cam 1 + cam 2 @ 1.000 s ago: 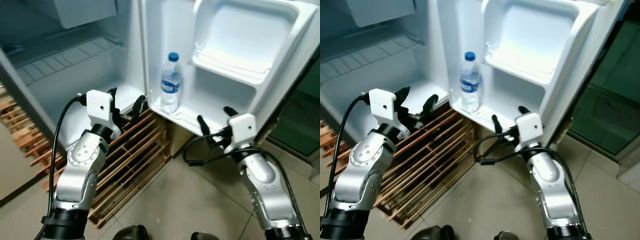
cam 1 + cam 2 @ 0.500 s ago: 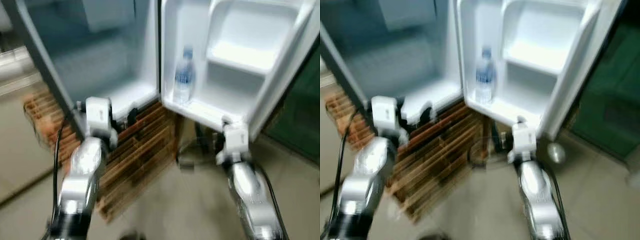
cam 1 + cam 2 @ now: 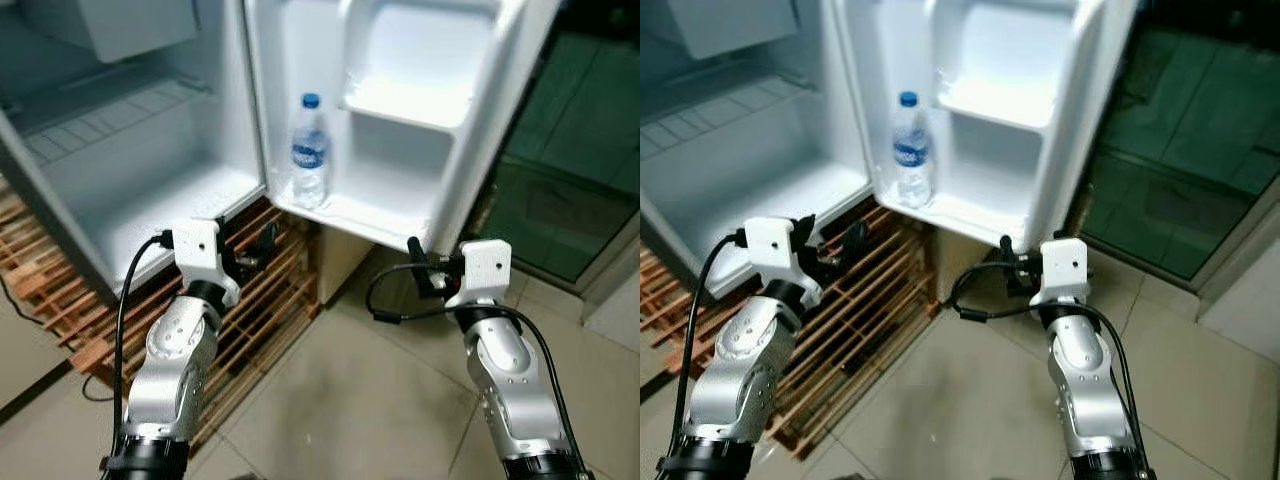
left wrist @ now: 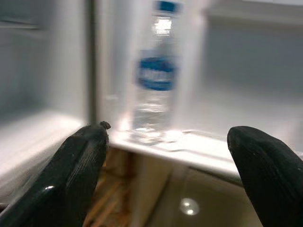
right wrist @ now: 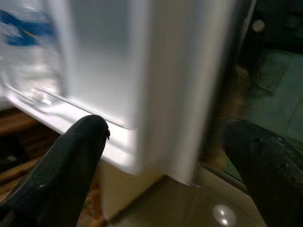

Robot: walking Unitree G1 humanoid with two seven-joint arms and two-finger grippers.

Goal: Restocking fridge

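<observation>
A clear water bottle with a blue cap and label stands upright in the lowest shelf of the open fridge door. The upper door shelf holds nothing. My left gripper is open and empty, held low in front of the fridge's bottom edge; in the left wrist view the water bottle stands ahead between its fingers. My right gripper is open and empty just below the door's outer corner. In the right wrist view the door edge is close ahead.
The fridge cabinet with a wire shelf and a freezer box stands on a wooden slatted pallet. Dark green glass panels lie to the right. Beige tiled floor spreads in front.
The whole view has swung and pulled back from the fridge, with blur half a second ago. Both grippers stay open and empty.
</observation>
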